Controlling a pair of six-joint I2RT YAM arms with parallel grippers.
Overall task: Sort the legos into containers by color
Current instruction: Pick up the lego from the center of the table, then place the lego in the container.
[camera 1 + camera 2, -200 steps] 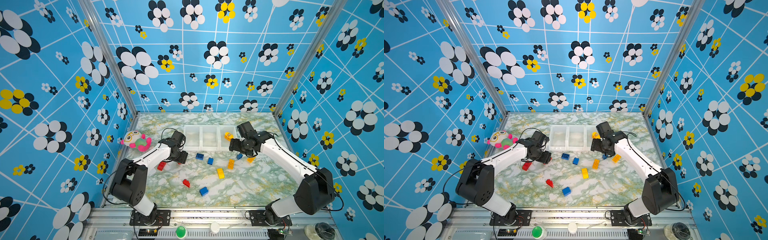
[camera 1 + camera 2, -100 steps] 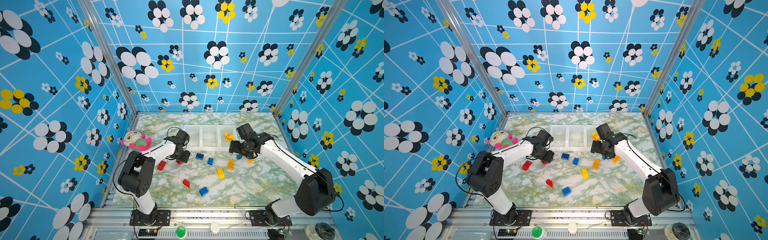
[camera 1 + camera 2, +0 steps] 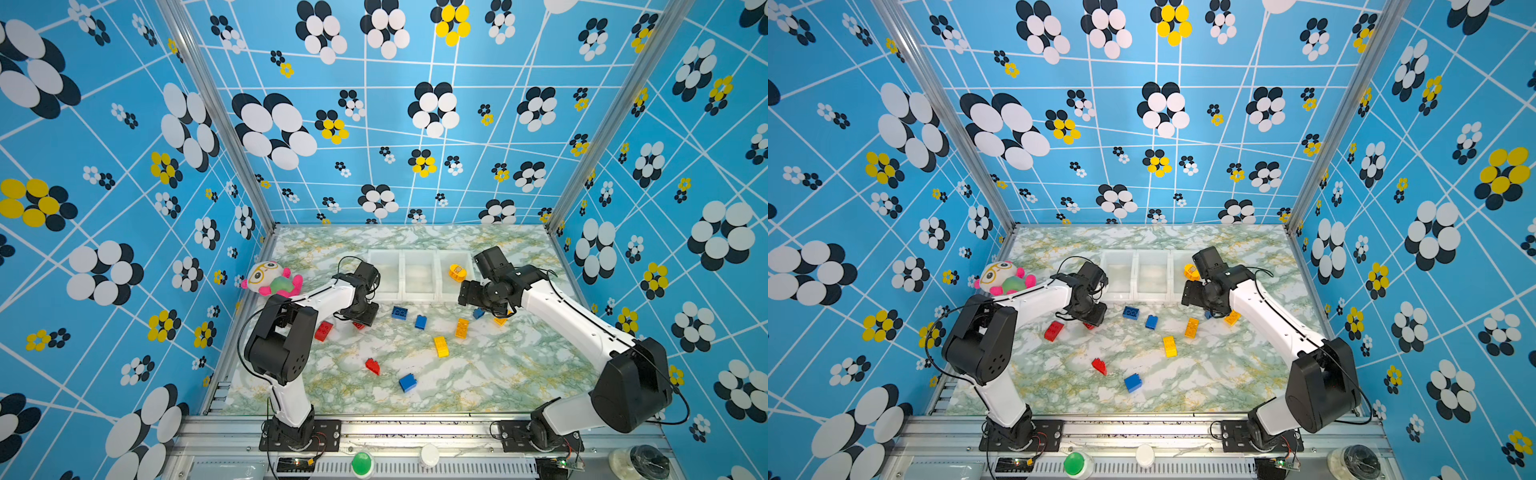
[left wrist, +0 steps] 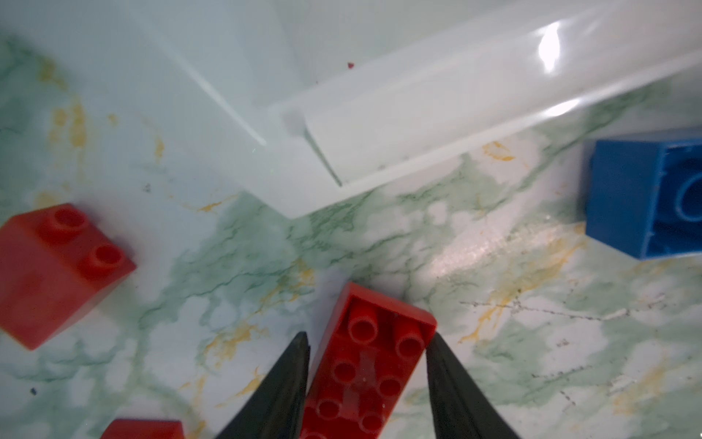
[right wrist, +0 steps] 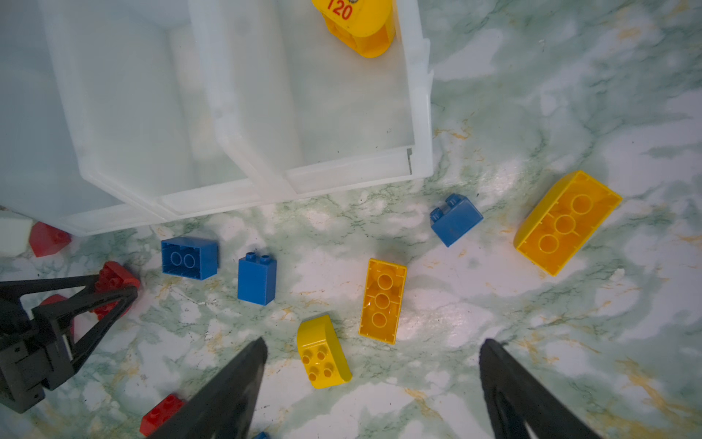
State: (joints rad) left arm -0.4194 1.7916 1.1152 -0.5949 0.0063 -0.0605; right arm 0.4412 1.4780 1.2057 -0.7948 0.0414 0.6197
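Note:
My left gripper is low over the table in front of the left container, its fingers closing in on both long sides of a red brick, which lies studs up on the marble. In both top views only a red edge of the brick shows under the left gripper. The containers stand in a row; the right one holds a round yellow piece. My right gripper hangs open above loose yellow legos and blue legos, touching none.
A pink-and-green plush toy lies at the left, behind my left arm. More loose bricks lie on the marble: red, red, blue, yellow. Patterned walls close in three sides.
The left gripper's jaws have closed partway around the red brick, and the left arm's elbow has swung in over the table. The right arm has barely moved.

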